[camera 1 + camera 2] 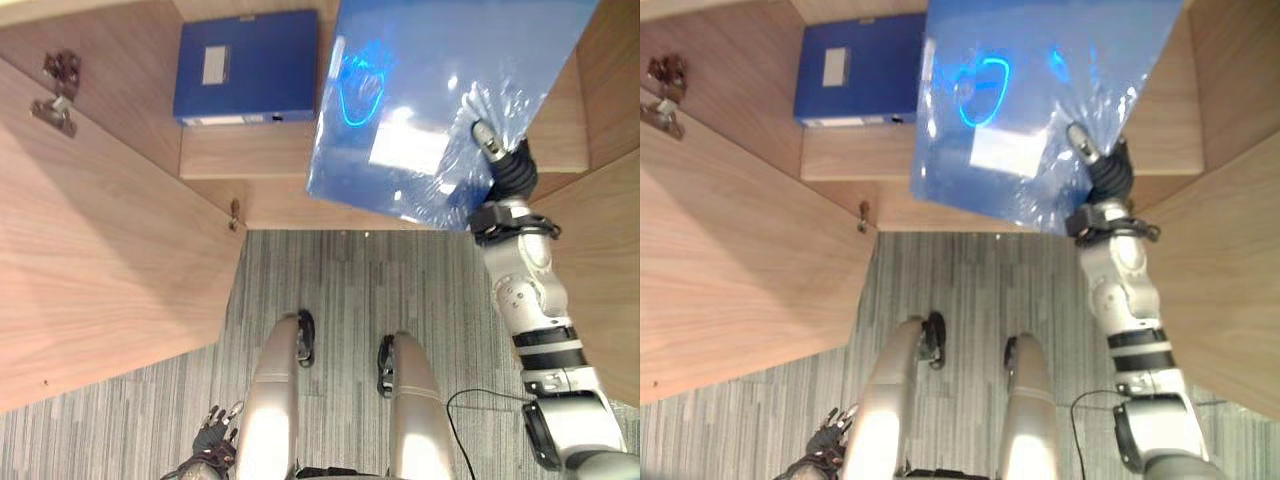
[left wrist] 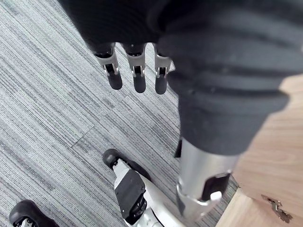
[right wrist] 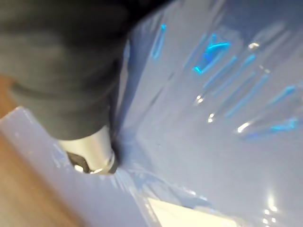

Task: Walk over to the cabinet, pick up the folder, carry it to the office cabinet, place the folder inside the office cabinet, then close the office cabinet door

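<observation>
I can read no words or numbers here. The blue folder up in the air has a white label, but I see no letters on it. The second folder on the cabinet shelf has a pale label, too small to read.

Office, wooden cabinet, blue box file on its shelf, grey carpet floor

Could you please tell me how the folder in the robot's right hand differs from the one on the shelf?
The glossy light blue folder is held tilted by the right hand; the matte dark blue box folder lies flat on the wooden shelf. The first shines with reflections; the second does not. Both carry a pale label.
</observation>
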### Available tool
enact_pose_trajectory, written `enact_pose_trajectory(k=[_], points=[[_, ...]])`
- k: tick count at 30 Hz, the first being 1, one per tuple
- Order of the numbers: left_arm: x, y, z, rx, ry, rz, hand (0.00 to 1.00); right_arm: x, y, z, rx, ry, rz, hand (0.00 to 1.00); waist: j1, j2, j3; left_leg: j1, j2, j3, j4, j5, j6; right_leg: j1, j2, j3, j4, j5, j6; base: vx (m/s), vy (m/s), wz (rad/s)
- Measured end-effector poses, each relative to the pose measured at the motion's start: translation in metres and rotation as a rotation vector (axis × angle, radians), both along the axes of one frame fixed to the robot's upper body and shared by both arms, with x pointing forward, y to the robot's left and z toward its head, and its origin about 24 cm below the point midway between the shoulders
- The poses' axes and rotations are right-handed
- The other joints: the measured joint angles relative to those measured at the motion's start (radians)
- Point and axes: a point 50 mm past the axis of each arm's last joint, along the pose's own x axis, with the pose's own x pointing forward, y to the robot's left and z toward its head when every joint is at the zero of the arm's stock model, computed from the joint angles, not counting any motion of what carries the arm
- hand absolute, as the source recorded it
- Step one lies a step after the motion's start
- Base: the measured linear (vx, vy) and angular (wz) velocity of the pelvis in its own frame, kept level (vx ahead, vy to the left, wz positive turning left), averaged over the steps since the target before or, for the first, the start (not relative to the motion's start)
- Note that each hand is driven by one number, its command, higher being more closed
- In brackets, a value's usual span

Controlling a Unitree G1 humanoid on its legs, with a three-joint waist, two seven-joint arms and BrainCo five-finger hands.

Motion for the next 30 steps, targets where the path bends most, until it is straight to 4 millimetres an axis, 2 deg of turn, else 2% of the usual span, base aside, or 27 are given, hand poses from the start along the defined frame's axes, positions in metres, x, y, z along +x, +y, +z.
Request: enact_pose_trajectory(k=[5, 7, 8, 9, 10, 12, 15, 18, 21, 27, 29, 30], points=[[0.006, 0.0, 0.002, 0.011, -0.001, -0.015, 0.0, 0.021, -0.006, 0.034, 0.199, -0.031, 0.009, 1.0, 0.003, 0.001, 0.011, -0.061, -0.017, -0.008, 0.018, 0.013, -0.001, -0.053, -0.028, -0.018, 0.04, -0.01, -0.002, -0.05, -0.002, 0.2], [0.011, -0.003, 0.003, 0.006, -0.002, -0.011, 0.0, 0.03, -0.012, 0.057, 0.348, -0.055, 0.017, 1.0, 0.011, 0.0, 0.015, -0.09, -0.038, -0.016, 0.016, 0.028, 0.0, -0.078, -0.05, -0.029, 0.055, -0.014, -0.001, -0.01, -0.003, 0.32], [0.012, -0.004, 0.003, 0.006, -0.002, -0.015, 0.0, 0.032, -0.014, 0.062, 0.387, -0.064, 0.012, 1.0, 0.011, 0.0, 0.016, -0.096, -0.046, -0.02, 0.017, 0.031, 0.0, -0.082, -0.06, -0.036, 0.06, -0.018, -0.001, 0.0, -0.006, 0.47], [0.015, -0.005, 0.004, 0.009, -0.006, -0.018, 0.0, 0.033, -0.022, 0.073, 0.48, -0.084, -0.001, 1.0, 0.012, 0.0, 0.017, -0.111, -0.061, -0.033, 0.018, 0.037, 0.0, -0.088, -0.076, -0.052, 0.068, -0.023, -0.002, 0.01, -0.009, 0.41], [0.017, -0.006, 0.005, 0.009, -0.01, -0.022, 0.0, 0.032, -0.028, 0.078, 0.528, -0.102, -0.009, 1.0, 0.014, 0.0, 0.017, -0.119, -0.068, -0.04, 0.017, 0.041, 0.0, -0.09, -0.083, -0.061, 0.069, -0.025, -0.003, 0.01, -0.01, 0.54], [0.021, -0.012, 0.005, 0.002, -0.012, -0.025, 0.0, 0.026, -0.051, 0.096, 0.756, -0.176, -0.05, 1.0, 0.03, 0.001, 0.018, -0.143, -0.094, -0.065, 0.016, 0.053, -0.004, -0.093, -0.11, -0.096, 0.078, -0.037, -0.004, 0.02, -0.016, 0.55], [0.023, -0.015, 0.007, 0.0, -0.016, -0.022, 0.0, 0.015, -0.072, 0.118, 0.982, -0.289, -0.08, 1.0, 0.038, 0.002, 0.019, -0.159, -0.129, -0.072, 0.014, 0.061, -0.004, -0.098, -0.15, -0.114, 0.097, -0.057, -0.002, 0.01, -0.011, 0.4], [0.025, -0.015, 0.008, 0.004, -0.022, -0.013, 0.0, 0.005, -0.086, 0.13, 1.135, -0.368, -0.12, 1.0, 0.043, 0.002, 0.019, -0.165, -0.145, -0.077, 0.005, 0.065, -0.003, -0.098, -0.166, -0.122, 0.096, -0.063, 0.002, 0.01, -0.011, 0.21], [0.024, -0.017, 0.007, -0.001, -0.014, 0.009, 0.0, 0.002, -0.093, 0.13, 1.21, -0.36, -0.153, 1.0, 0.051, 0.003, 0.019, -0.165, -0.152, -0.08, -0.005, 0.068, -0.005, -0.096, -0.171, -0.128, 0.087, -0.064, 0.004, 0.01, -0.01, 0.07], [0.023, -0.017, 0.006, -0.013, -0.01, 0.03, 0.0, 0.013, -0.096, 0.124, 1.268, -0.246, -0.195, 1.0, 0.045, 0.008, 0.02, -0.17, -0.174, -0.093, -0.028, 0.08, -0.012, -0.096, -0.193, -0.146, 0.083, -0.071, 0.005, 0.0, -0.012, 0.15], [0.022, -0.018, 0.006, -0.027, -0.01, 0.05, 0.0, 0.015, -0.096, 0.129, 1.252, -0.218, -0.191, 1.0, 0.046, 0.022, 0.022, -0.183, -0.183, -0.107, -0.033, 0.086, -0.015, -0.098, -0.2, -0.163, 0.082, -0.074, 0.003, -0.01, -0.004, 0.22], [0.022, -0.018, 0.006, -0.029, -0.007, 0.055, 0.0, 0.015, -0.096, 0.13, 1.244, -0.214, -0.191, 0.0, 0.046, 0.022, 0.023, -0.183, -0.187, -0.109, -0.036, 0.088, -0.016, -0.099, -0.203, -0.164, 0.083, -0.075, 0.003, -0.01, -0.002, 0.19]])
